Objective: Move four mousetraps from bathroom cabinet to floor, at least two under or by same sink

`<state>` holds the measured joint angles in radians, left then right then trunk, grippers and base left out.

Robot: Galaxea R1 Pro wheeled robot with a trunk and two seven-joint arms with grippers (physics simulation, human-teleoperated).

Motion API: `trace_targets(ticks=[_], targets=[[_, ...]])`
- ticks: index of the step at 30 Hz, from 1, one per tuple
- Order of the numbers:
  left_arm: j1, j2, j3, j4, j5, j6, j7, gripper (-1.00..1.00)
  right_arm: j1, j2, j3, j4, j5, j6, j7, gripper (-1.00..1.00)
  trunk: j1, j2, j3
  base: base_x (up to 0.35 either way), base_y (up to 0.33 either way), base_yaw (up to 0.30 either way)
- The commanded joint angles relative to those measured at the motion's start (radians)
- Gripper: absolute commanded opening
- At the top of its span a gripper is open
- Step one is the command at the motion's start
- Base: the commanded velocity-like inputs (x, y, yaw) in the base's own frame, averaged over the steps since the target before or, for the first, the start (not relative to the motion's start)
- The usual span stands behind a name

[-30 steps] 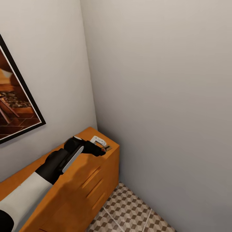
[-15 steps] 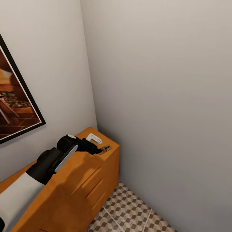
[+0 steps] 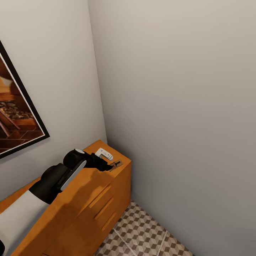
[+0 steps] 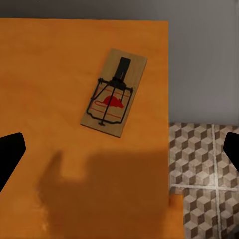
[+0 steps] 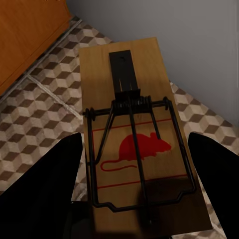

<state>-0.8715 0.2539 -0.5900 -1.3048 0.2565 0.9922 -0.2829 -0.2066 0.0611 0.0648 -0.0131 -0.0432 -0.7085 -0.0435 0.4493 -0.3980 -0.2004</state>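
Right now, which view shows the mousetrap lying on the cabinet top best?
The left wrist view: the mousetrap lies flat on the cabinet near its edge, wire and red spot clear. The head view shows it tiny beyond the left gripper. The right wrist view shows a different mousetrap.

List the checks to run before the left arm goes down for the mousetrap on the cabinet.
1. Left gripper jaws open wider than the trap: ok.
2. Cabinet mousetrap lying flat on the cabinet top: ok.
3. Trap centred between the jaws: not ok; it lies beyond the fingertips and skewed to them.
4. Safe margin from the cabinet's end edge: not ok; the trap is close to the drop to the bathroom floor.
5. Right gripper secure on the held mousetrap: ok; it sits between the jaws.
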Motion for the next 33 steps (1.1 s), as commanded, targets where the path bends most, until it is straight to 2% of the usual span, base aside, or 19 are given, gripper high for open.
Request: trace_targets(ticks=[1, 11, 33], targets=[[-0.001, 0.001, -0.006, -0.001, -0.002, 0.003, -0.003, 1.00, -0.001, 0.000, 0.007, 0.001, -0.004, -0.003, -0.005, -1.00, 0.001, -0.002, -0.002, 0.067, -0.150, 0.000], [-0.001, 0.001, -0.039, -0.001, -0.002, 0.002, -0.003, 1.00, -0.001, 0.000, 0.007, 0.001, -0.004, -0.003, -0.004, -1.00, 0.001, -0.002, -0.002, 0.065, -0.162, 0.000], [-0.001, 0.003, -0.042, 0.031, -0.002, 0.000, -0.004, 1.00, -0.001, 0.000, 0.007, 0.001, -0.004, -0.003, -0.004, -1.00, 0.001, -0.002, -0.002, 0.002, -0.006, 0.000]])
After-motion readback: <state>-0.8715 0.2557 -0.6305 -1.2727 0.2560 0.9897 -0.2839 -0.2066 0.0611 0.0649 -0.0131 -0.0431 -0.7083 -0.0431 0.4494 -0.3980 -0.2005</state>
